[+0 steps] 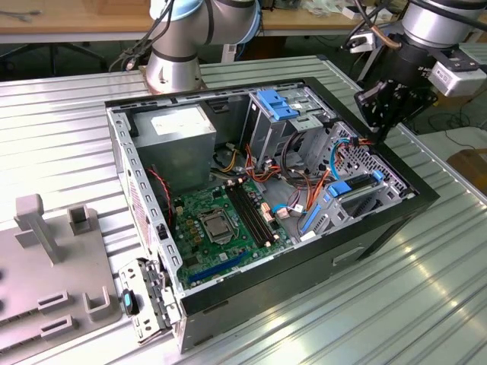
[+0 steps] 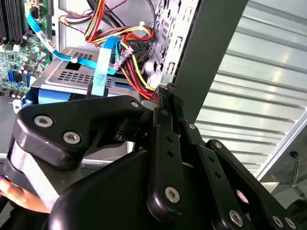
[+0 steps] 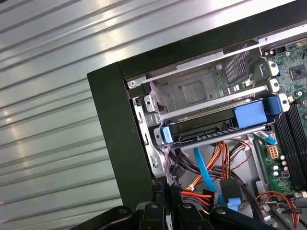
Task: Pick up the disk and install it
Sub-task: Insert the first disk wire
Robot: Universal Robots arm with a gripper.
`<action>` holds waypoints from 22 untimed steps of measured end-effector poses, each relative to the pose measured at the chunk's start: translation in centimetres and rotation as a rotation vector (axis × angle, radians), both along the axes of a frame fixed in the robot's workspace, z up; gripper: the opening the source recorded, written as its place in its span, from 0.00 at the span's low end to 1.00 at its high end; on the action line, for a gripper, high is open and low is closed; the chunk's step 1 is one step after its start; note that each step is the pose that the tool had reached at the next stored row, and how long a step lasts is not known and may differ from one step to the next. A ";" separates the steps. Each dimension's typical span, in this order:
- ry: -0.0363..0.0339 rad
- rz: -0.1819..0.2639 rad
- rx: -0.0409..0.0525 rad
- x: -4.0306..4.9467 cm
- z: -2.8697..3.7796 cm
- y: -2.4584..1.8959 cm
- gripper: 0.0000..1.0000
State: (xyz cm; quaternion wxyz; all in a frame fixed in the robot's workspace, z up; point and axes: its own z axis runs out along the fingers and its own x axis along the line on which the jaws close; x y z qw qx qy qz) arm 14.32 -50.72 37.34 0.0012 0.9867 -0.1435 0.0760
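Ribbed metal table (image 1: pixel 61 99) carries one open case (image 1: pixel 304 281). In the first wrist view, one disk (image 3: pixel 206 130) with a blue rail at each end lies flat in the cage (image 3: pixel 192 91) at the case's corner. Its long axis runs along the slot and only its edge shows. One gripper (image 1: pixel 378 131), nearly closed and holding cables, hangs over that corner.

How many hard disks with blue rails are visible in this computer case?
1: the disk sits in the drive cage inside the computer case; others may be hidden.
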 end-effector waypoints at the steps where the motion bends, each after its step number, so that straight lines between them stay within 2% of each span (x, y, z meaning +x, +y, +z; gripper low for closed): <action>1: 0.0000 -0.026 -0.0001 0.00 0.00 0.00 0.16; 2: 0.0000 -0.065 0.0000 0.01 0.00 0.00 0.16; 5: 0.0000 -0.137 -0.0001 0.01 0.01 0.00 0.16; 10: 0.0000 -0.223 -0.0001 0.01 0.00 0.00 0.16; 12: 0.0000 -0.271 -0.0001 0.01 0.00 0.00 0.16; 15: 0.0000 -0.310 -0.0002 0.01 0.00 0.00 0.16; 22: 0.0000 -0.456 -0.0001 0.01 -0.05 0.00 0.16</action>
